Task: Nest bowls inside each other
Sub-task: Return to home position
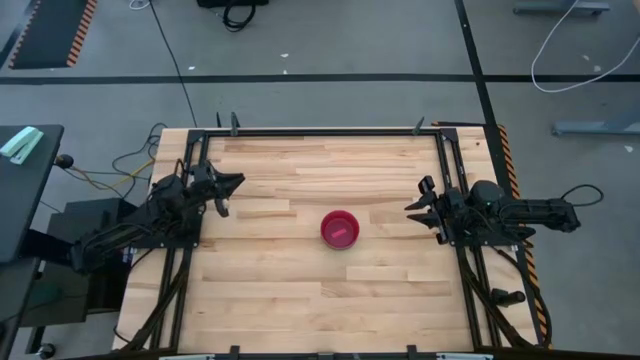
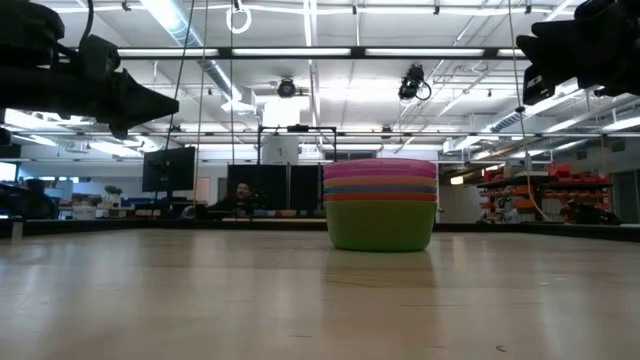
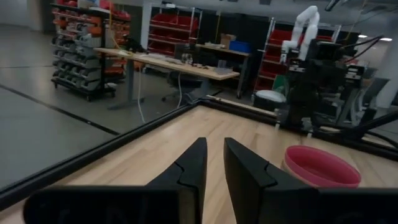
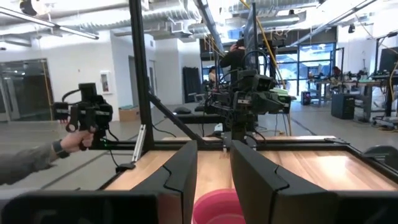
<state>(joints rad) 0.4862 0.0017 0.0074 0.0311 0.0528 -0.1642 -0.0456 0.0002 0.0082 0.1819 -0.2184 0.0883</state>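
Stack of bowls (image 1: 339,229) sits on the wooden table (image 1: 300,300), a little to your right of its middle, between the two arms and touching neither.

From above you get only the top one, the magenta-pink bowl (image 1: 340,228), open side up. The low view gives you the layers: the green bowl (image 2: 380,226) is at the bottom on the tabletop, then an orange rim (image 2: 380,197), a blue rim (image 2: 380,187) and a purple rim (image 2: 380,177), with the magenta-pink on top. You cannot pick out a yellow rim there. The stack stands upright and even, with no lean.

Left gripper (image 1: 236,184): at the left edge of the table, raised above the surface, pointing in toward the stack and well apart from it. In its wrist view the fingers (image 3: 186,171) stand with a narrow gap between them and hold nothing. The pink rim shows farther off on the wood.

Right gripper (image 1: 410,208): at the right edge, raised, pointing back at the stack and nearer to it than the left one, but not touching. Its fingers (image 4: 177,174) are slightly parted and hold nothing. The pink bowl shows through the gap below the tips.

Beyond the table, the right wrist view shows a person's hand (image 4: 73,142) holding a dark device (image 4: 87,112).
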